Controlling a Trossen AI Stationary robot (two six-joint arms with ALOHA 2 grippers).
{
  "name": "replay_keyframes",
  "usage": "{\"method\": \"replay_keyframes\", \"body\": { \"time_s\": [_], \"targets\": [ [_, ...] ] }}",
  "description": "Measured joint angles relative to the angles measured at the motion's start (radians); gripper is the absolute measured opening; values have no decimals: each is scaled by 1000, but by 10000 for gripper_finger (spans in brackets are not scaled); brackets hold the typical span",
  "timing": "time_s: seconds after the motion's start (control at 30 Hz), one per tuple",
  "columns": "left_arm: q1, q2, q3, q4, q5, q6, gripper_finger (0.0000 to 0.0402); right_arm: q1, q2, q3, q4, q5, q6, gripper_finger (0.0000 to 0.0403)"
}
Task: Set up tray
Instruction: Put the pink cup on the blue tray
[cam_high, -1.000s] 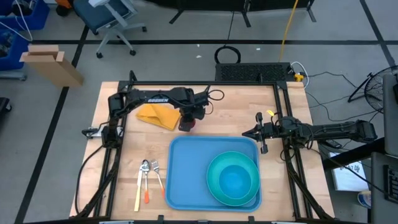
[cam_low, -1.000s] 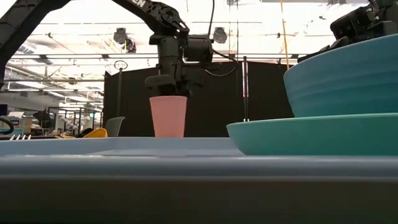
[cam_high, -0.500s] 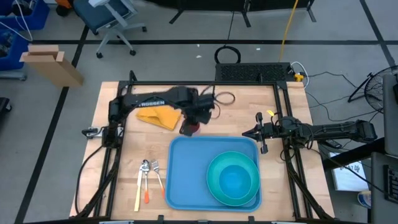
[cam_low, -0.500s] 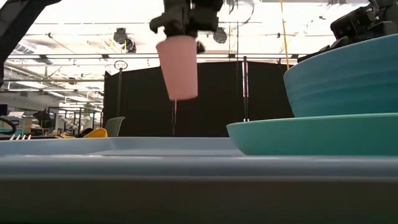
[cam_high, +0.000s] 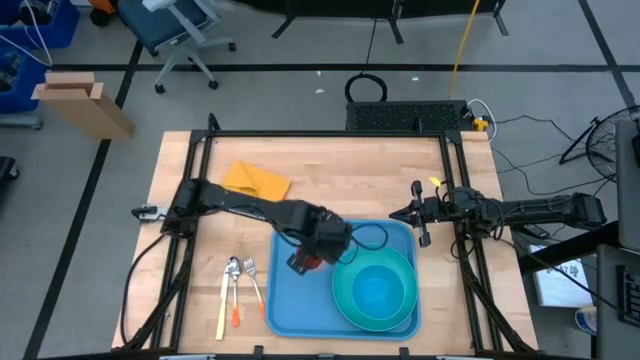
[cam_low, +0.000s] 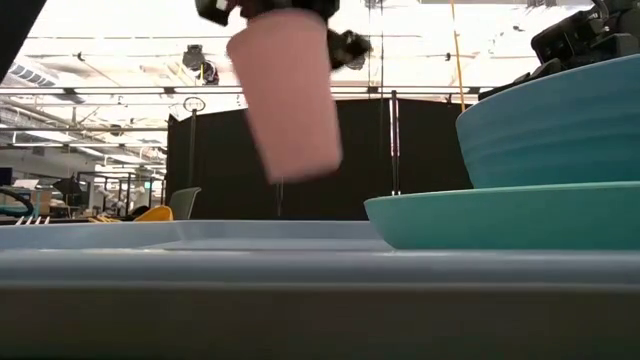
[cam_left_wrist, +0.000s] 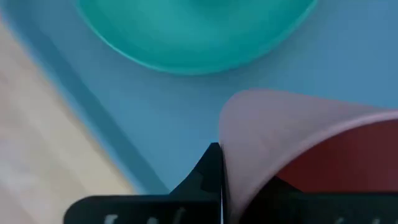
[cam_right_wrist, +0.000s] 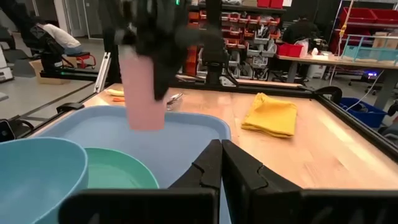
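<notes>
One tray (cam_high: 300, 300) (long axis left-right); left hand (cam_high: 303, 262) clenched on pink cup (cam_low: 285, 95) above it.

Left gripper (cam_high: 305, 260) clamped, arm outstretched; right gripper (cam_high: 421, 222) closed, waiting

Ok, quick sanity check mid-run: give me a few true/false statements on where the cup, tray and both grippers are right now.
1. The left gripper holds the pink cup in the air above the tray. True.
2. The cup stands on the tray floor. False: the low view shows it hanging clear, tilted.
3. The bowl sits in the teal plate on the tray. True.
4. The right gripper holds the yellow cloth. False: it is shut and empty beside the tray.
</notes>
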Motion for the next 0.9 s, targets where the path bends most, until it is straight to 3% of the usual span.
{"method": "replay_keyframes", "body": {
  "time_s": [0.3,0.9],
  "targets": [
    [23,80,-10,-6,-21,-19,2,0,1,0,0,0,14,0],
    [60,120,-6,28,-49,-2,2,0,2,0,4,0,6,0]
  ]
}}
